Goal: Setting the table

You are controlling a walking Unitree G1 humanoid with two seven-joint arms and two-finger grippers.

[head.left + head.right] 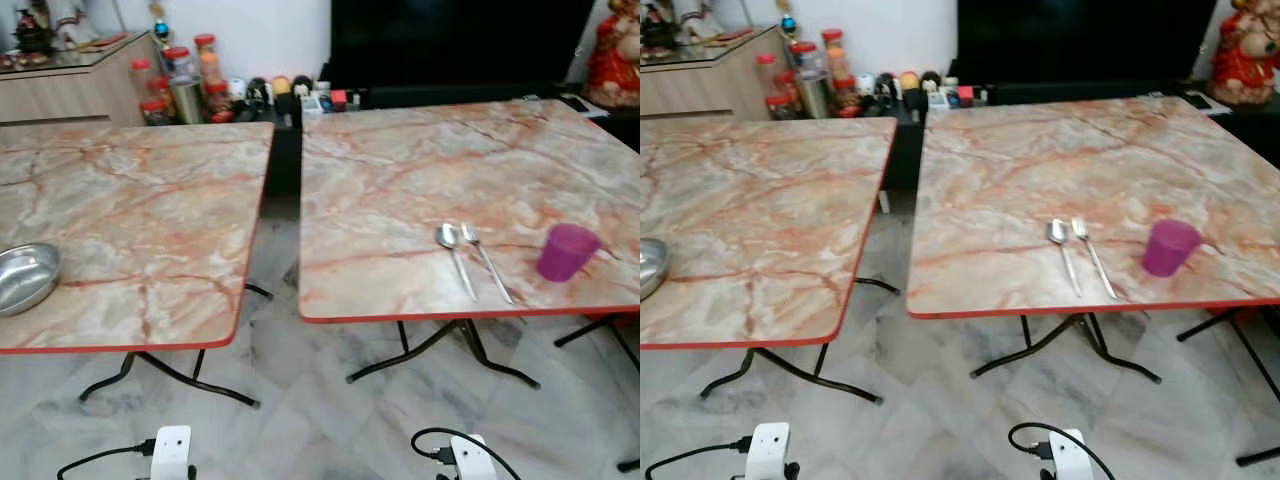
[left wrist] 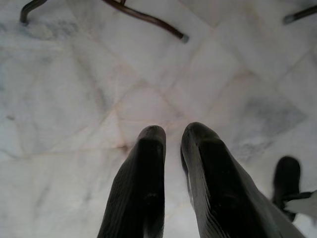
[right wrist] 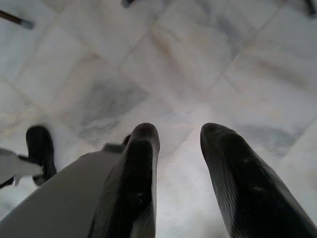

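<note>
Two marble-patterned folding tables with red edges stand side by side. On the right table (image 1: 420,170), near its front edge, a steel spoon (image 1: 452,250) and fork (image 1: 487,262) lie together, with a purple cup (image 1: 567,251) upright just to their right. A steel bowl (image 1: 22,276) sits at the left table's (image 1: 140,210) far left. Both arms hang low in front of the tables, over the tiled floor. My left gripper (image 2: 173,134) has its fingers nearly together and holds nothing. My right gripper (image 3: 179,134) is open and holds nothing.
A narrow gap (image 1: 280,230) separates the tables, whose black legs (image 1: 440,350) splay out over the floor. Behind them are jars and bottles (image 1: 185,85), a wooden cabinet (image 1: 70,85), a dark screen (image 1: 450,40) and a red figurine (image 1: 615,55).
</note>
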